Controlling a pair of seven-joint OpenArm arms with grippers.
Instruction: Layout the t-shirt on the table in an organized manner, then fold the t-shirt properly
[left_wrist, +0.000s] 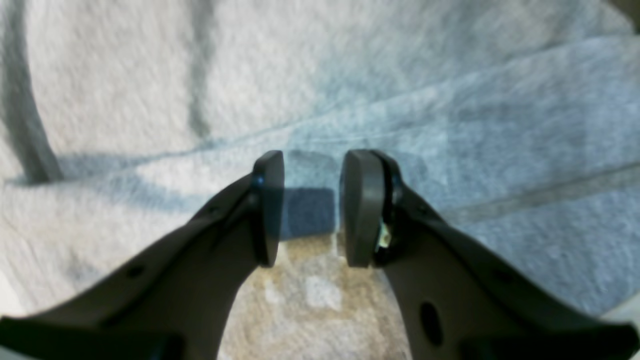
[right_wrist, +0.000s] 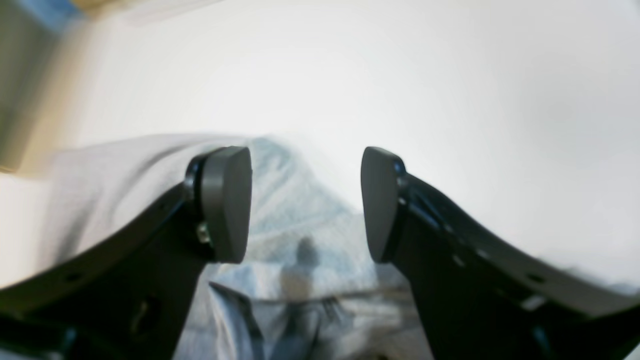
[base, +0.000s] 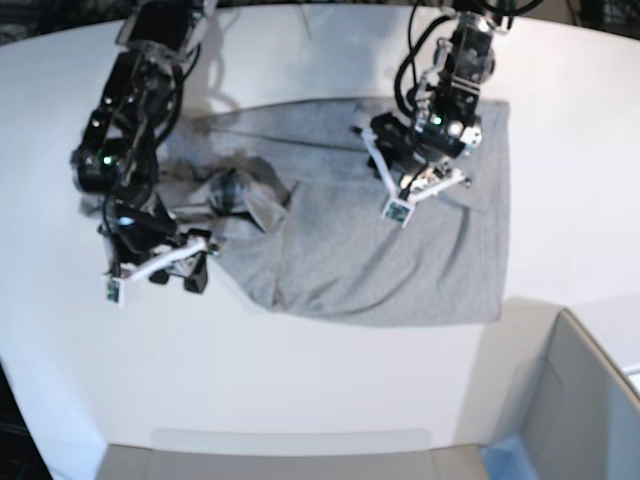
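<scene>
Black arms, dark grey claw pads (right_wrist: 227, 202)

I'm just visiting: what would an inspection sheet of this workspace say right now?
Surface: white table, mostly bare.
Job's things: grey t-shirt lies partly spread; its side near the right arm is bunched and wrinkled.
Clutter: nothing seen.
End effectors: left end effector open, well above the shirt, holding nothing; right end effector open over the shirt's edge, holding nothing.
Cables: black cables run along the left arm.
Surroundings: grey bin at the table's corner.
</scene>
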